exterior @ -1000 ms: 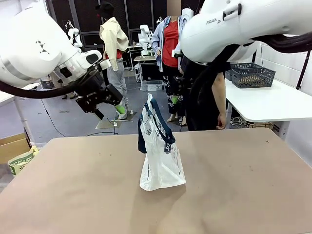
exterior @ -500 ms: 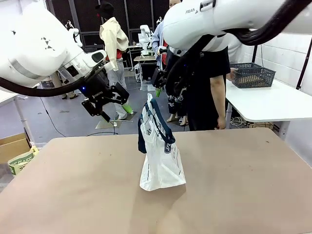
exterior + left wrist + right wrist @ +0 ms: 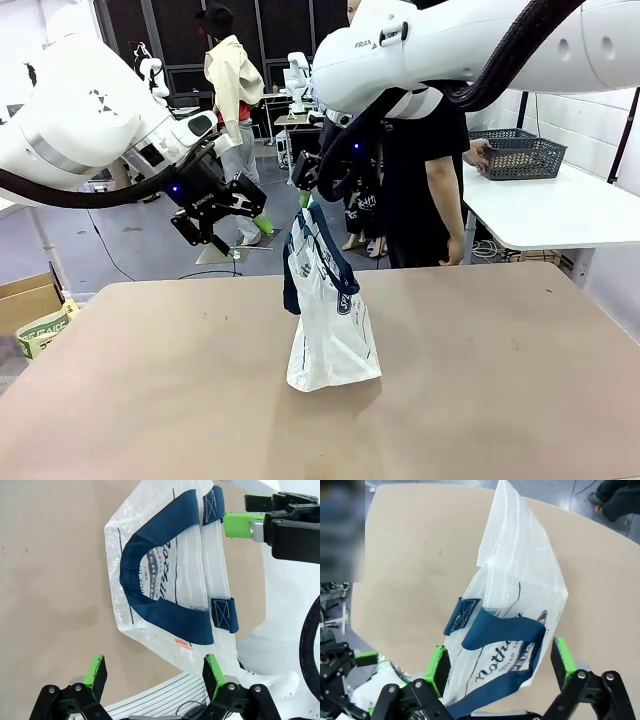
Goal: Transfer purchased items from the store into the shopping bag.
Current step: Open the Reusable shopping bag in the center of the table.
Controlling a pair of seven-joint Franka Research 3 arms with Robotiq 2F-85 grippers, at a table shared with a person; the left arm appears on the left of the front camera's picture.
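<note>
The shopping bag (image 3: 331,322), translucent white with navy strap handles, stands upright in the middle of the brown table (image 3: 150,400). My left gripper (image 3: 243,216) hangs open in the air just left of the bag's top. My right gripper (image 3: 306,192) is open right above the bag's handles. In the left wrist view the bag (image 3: 165,580) lies beyond my open left gripper (image 3: 154,667), with the right gripper's green pad (image 3: 240,524) at its far handle. In the right wrist view the bag (image 3: 520,595) and its handle sit between my open right gripper (image 3: 502,662) fingers. The purchased items are out of view.
A person (image 3: 425,190) stands behind the table's far edge with a hand (image 3: 481,153) at a dark mesh basket (image 3: 520,153) on a white side table (image 3: 560,215). A cardboard box (image 3: 28,300) sits on the floor at left.
My right arm swung left, bringing its gripper from behind the bag to just above the handles. My left gripper shifted a little right and down towards the bag. The bag stayed still.
</note>
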